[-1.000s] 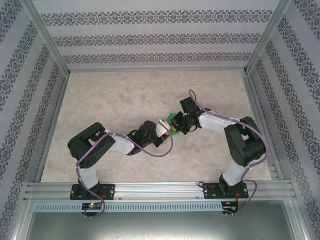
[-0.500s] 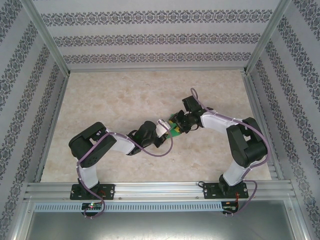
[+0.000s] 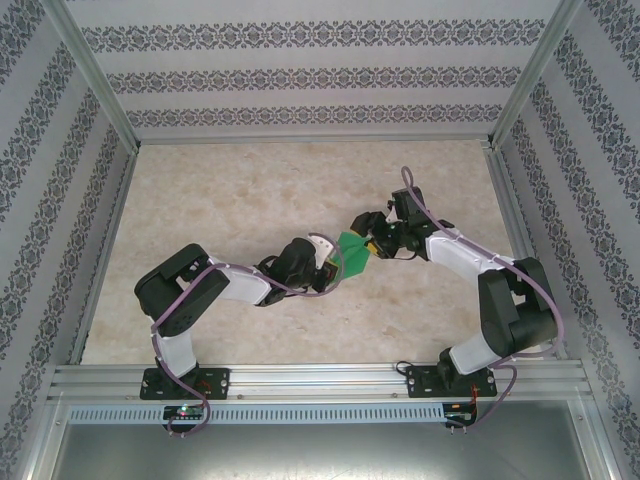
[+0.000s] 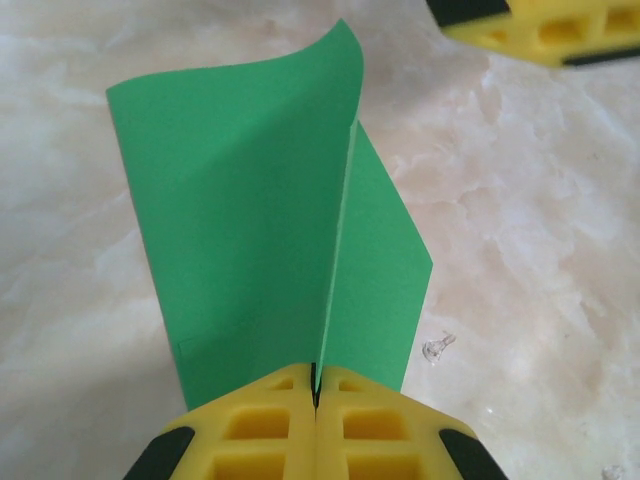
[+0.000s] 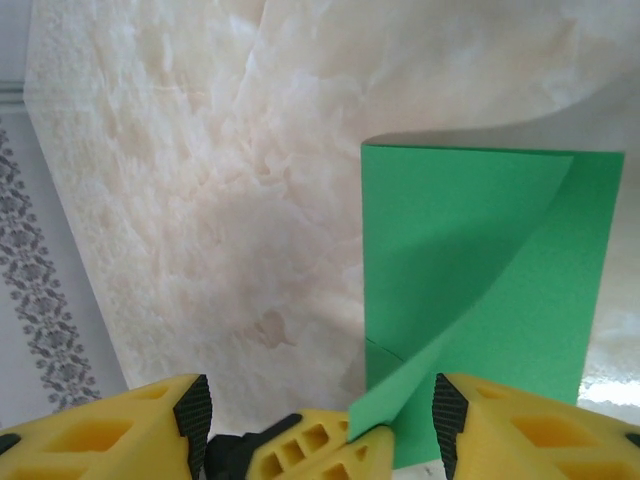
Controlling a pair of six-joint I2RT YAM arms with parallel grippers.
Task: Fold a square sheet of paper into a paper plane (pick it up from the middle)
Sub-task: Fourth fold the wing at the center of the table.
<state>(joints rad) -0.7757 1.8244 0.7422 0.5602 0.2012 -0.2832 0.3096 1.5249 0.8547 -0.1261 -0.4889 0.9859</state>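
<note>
— Marbled table (image 3: 250,190) below, patterned walls all round. So where is the green sheet (image 4: 240,220)?
— On the table, between my two arms. My left gripper (image 4: 316,395) is clamped tight on it, right at the crease. The two flaps fan away from my fingers, and the bigger one curls over at its far corner.
— And your other pincer?
— My right gripper (image 5: 315,405) stands wide open with nothing in it. The sheet lies below its spread fingers.
— What makes this step go well?
— I judge we're early: one fold made, no nose, no wings. My left should hold firm without twisting, since thin paper pinched at one spot will flop. My right should come in along one flap's edge and close only once the paper lies flat between the pads. It should stay clear of that curled corner, or the next crease runs crooked.
— What's the risk?
— Catching both layers at once, or tugging the crease out of my left fingers. So a slow approach, with the paper square to the jaws.
</note>
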